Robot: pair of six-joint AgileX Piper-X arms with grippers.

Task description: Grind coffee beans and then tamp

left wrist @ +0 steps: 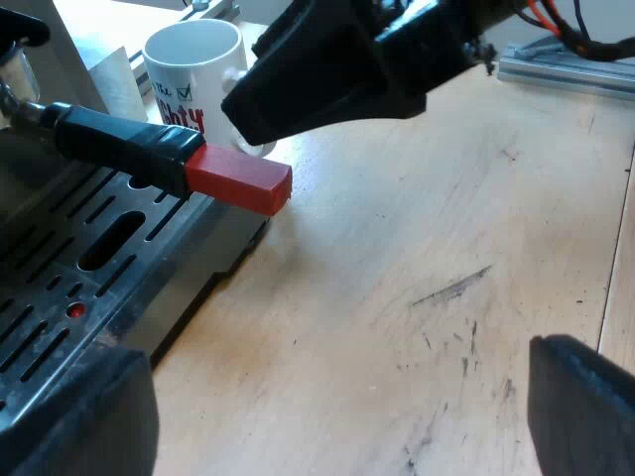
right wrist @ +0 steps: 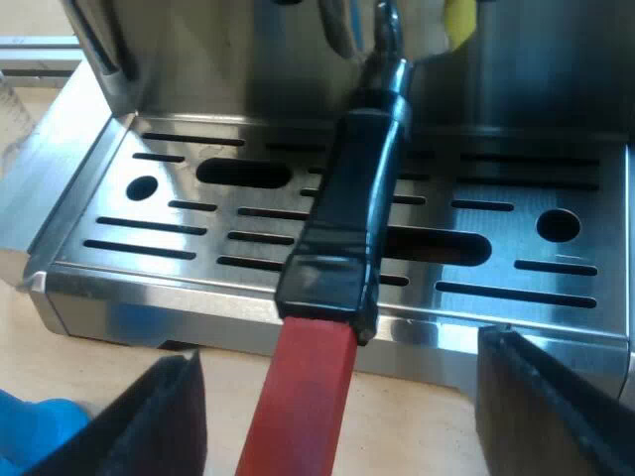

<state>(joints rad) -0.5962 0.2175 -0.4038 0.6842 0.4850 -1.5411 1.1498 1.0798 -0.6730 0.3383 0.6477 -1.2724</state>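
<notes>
Right end effector (right wrist: 342,397) | jaws wide | holder handle (right wrist: 352,218) between them

The left view looks sidelong, close, across the drip tray (left wrist: 60,288), the right faces it squarely; both share the handle (left wrist: 179,159).

The white mug (left wrist: 193,69) is carrying the only print on show. Large red letters are running across its side, partly hidden behind the holder's dark handle (left wrist: 124,142), and the visible end is reading roughly "hty". Above them a green tick in a small box is sitting beside dark print too small to read.
</notes>
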